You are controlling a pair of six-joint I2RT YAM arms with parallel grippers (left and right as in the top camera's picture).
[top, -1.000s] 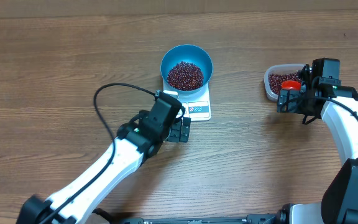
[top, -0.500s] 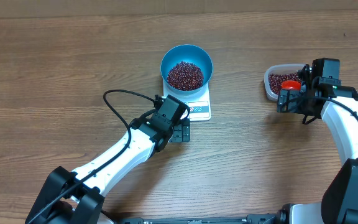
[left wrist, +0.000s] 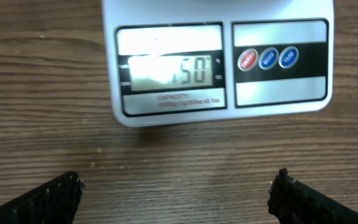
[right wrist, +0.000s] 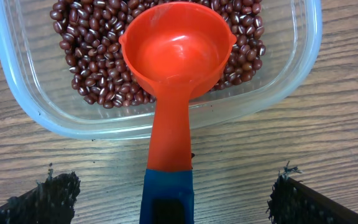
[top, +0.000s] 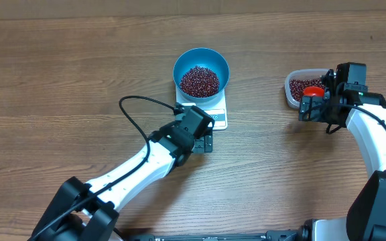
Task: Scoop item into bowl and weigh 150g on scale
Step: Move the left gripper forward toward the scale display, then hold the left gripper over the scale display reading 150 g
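Left fingers (left wrist: pixel 58 199) apart, empty: hold them level so the scale (left wrist: pixel 219 62) display just ahead reads clearly. Right fingers (right wrist: pixel 51 202) apart astride the orange scoop (right wrist: pixel 176 59), unclamped.

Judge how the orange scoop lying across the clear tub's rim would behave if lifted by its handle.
Probably stiff and light: the scoop looks like moulded plastic and its cup is empty. Its glossy surface may slip. Propped on the rim of the tub, it could pivot and flick beans if nudged.

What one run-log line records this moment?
beans: in bowl on scale | scoop: empty, on tub | left fingers: open, by scale | right fingers: open, astride scoop handle
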